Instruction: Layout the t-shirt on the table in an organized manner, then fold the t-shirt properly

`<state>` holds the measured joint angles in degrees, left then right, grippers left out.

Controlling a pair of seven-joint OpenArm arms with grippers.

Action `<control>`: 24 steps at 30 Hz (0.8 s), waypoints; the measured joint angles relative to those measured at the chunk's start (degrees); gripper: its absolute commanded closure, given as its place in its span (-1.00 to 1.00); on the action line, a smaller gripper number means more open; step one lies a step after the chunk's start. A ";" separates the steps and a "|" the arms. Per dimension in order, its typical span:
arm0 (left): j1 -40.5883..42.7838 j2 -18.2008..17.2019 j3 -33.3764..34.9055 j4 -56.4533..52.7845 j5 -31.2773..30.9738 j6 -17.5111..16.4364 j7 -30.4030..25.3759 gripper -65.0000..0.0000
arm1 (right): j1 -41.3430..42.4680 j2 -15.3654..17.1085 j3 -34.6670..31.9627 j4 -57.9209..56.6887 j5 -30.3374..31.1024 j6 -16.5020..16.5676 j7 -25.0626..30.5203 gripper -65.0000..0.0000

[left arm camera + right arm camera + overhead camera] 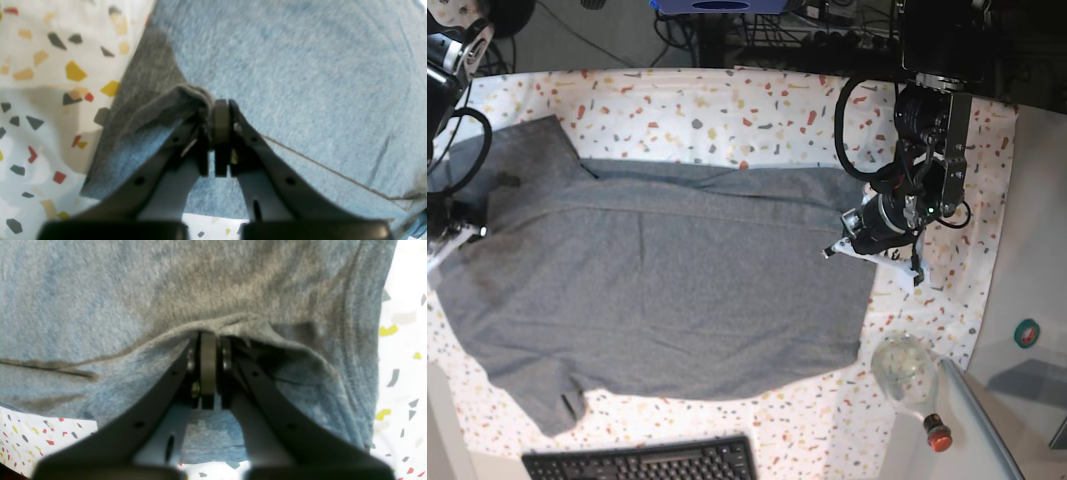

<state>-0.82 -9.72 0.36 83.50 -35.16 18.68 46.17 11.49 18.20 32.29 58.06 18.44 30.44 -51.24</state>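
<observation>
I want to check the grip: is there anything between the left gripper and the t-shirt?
Nothing: in the left wrist view the left gripper pinches a fold of the t-shirt directly.

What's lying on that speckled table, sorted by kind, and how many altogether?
T-shirt: 1
Clear bottle with red cap: 1
Black keyboard: 1
Total: 3

I am looking at a robotics lab or test workspace, not a home. The counter (727, 110) is wearing a white cloth with coloured flecks, and dark cables (677, 35) and equipment are lying behind its far edge. A black keyboard (642, 462) is sitting at the near edge. Two robot arms, one of them (927, 140) well visible, are reaching in from the sides.
</observation>
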 measured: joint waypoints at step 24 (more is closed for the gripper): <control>15.98 -0.74 -24.74 13.42 0.11 -18.88 0.28 -1.00 | -17.03 -17.38 22.53 21.42 0.44 -7.56 3.80 0.27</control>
<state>15.16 -10.46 -24.38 96.92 -35.05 -0.21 46.46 -5.54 0.82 54.83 79.48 18.87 22.87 -47.44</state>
